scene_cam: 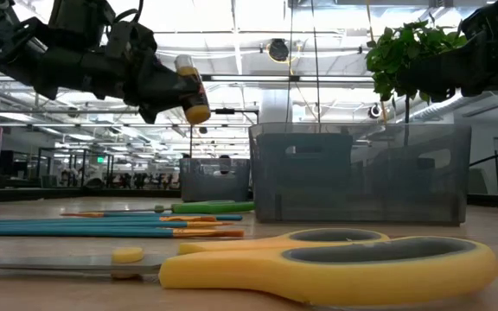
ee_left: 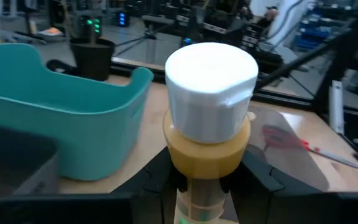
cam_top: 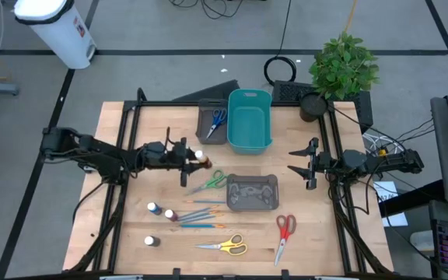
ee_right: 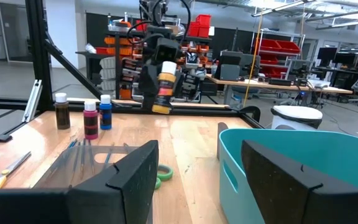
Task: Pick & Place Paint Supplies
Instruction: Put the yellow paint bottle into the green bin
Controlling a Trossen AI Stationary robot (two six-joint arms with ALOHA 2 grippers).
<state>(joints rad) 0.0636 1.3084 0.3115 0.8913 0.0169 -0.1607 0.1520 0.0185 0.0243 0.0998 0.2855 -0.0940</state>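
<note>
My left gripper (cam_top: 191, 161) is shut on a small paint bottle (ee_left: 209, 118) with a white cap and yellow paint. It holds the bottle above the table's middle left, just beyond the green scissors (cam_top: 208, 183). The bottle also shows in the low view (scene_cam: 192, 88) and the right wrist view (ee_right: 165, 84). My right gripper (cam_top: 295, 162) is open and empty, above the table to the right of the teal bin (cam_top: 249, 120). Three bottles (cam_top: 162, 211), several brushes (cam_top: 201, 214), yellow scissors (cam_top: 225, 246) and red scissors (cam_top: 285, 232) lie on the table. Blue scissors (cam_top: 216, 121) lie in the far tray. My left gripper pinches the bottle's body (ee_left: 197, 196) below the cap between its two fingers (ee_left: 157, 180). The fingers come about level from the table's left side. The bottle stands nearly upright with its cap up, lifted well clear of the table (scene_cam: 195, 111).
A dark grey tray (cam_top: 252, 193) stands at the table's centre, and another (cam_top: 208, 132) stands beside the teal bin at the far edge. A potted plant (cam_top: 343, 66) stands at the far right corner. A black frame (cam_top: 131, 140) runs along the table's sides.
</note>
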